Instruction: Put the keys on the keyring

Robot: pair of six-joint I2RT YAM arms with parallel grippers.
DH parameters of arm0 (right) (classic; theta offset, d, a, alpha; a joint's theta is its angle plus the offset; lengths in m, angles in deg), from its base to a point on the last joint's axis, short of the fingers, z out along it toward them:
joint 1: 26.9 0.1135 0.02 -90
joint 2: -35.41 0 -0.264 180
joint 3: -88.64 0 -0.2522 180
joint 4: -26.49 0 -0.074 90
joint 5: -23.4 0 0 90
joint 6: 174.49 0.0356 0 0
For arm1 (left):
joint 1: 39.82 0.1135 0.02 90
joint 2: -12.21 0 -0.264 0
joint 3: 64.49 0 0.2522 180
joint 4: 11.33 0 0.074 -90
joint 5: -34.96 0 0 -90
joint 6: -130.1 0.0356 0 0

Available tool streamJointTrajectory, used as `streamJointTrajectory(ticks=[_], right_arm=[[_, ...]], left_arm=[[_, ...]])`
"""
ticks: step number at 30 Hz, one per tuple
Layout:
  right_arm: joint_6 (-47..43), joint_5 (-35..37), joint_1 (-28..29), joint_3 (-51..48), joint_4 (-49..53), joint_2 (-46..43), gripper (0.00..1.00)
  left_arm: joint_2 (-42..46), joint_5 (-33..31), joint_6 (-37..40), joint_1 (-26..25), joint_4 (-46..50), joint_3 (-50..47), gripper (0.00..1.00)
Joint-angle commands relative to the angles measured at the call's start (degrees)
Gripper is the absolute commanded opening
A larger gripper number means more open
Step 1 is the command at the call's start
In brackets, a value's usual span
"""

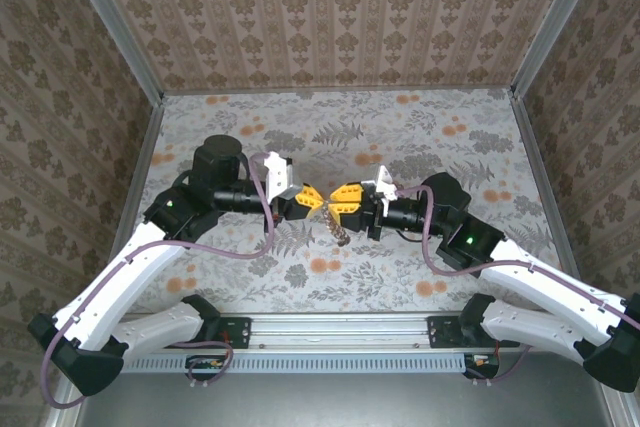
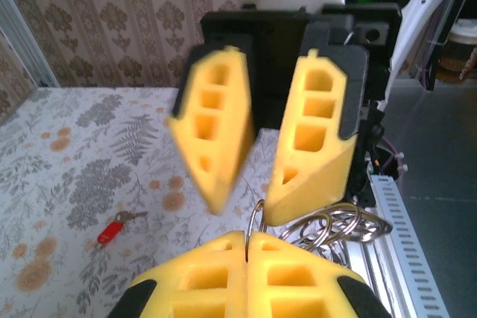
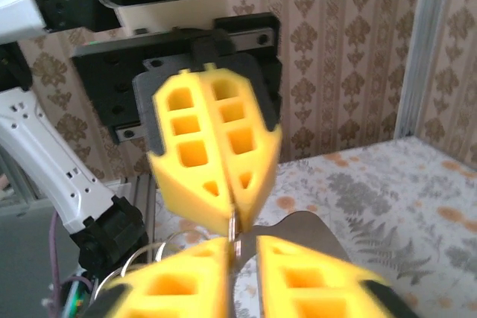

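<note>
Clamping a thin strand of the keyring (image 2: 328, 223) with the left gripper (image 2: 246, 247), yellow pads (image 2: 291, 281) pressed fully together on the wire. Meeting the right gripper (image 2: 248, 208) tip to tip above the middle of the table (image 1: 330, 127), with that one's fingers partly apart and nothing clearly caught between them. Hanging beyond the pinch: the rest of the keyring, a bunch of silvery wire coils, spilling to one side of the pads in the left wrist view and drooping below the tips in the top view. Sitting just beside the strand in the right wrist view: a flat greyish piece (image 3: 298, 229), nature unclear. Lying alone on the table, well apart from keyring and grippers: one key (image 2: 115, 229), red head, short silvery shaft. Place of the second key: cannot tell.

Spreading under everything: a pale printed surface of grey fern leaves and orange blossoms. Closing it in on three sides: walls (image 1: 330, 17) papered beige with rows of brown damask motifs, met at the far corners by slanting aluminium posts (image 1: 113, 22). Running along the near edge: a silver rail (image 1: 330, 327) carrying the black bases (image 1: 205, 315) of both arms, with a slotted strip (image 1: 330, 359) below it. Looping along the white arms (image 1: 110, 297): purple-grey cables (image 1: 267, 197). Glowing green on the right arm: a small lamp (image 1: 172, 203).
</note>
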Motion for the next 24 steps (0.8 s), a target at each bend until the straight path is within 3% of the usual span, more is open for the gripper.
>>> streamJointTrajectory(ticks=[1, 5, 11, 17, 20, 24], right_arm=[[-0.51, 6.62, -0.43, 0.84, 3.71, -2.15, 0.45], [-0.92, 10.31, -2.06, 1.06, 9.78, -5.79, 0.62], [3.48, 17.40, -9.93, 1.64, 16.44, -5.71, 0.69], [10.87, 15.22, -26.13, 8.66, 29.66, 9.88, 0.71], [11.02, 12.01, -30.30, 10.27, 31.86, 16.99, 0.69], [7.44, 12.09, -31.44, 13.17, 35.24, 24.37, 0.69]], left_arm=[[0.02, -1.66, 3.42, -0.19, 2.88, 1.29, 0.00], [1.15, -3.45, 3.50, -0.09, 2.46, -0.14, 0.00], [1.09, -2.84, 3.69, 0.12, 2.44, -1.56, 0.00], [0.78, -2.33, 3.60, 0.22, 2.29, -2.13, 0.00], [0.68, -2.42, 3.49, 0.44, 2.22, -2.47, 0.00], [0.30, -2.14, 3.09, 1.03, 1.87, -2.90, 0.00]])
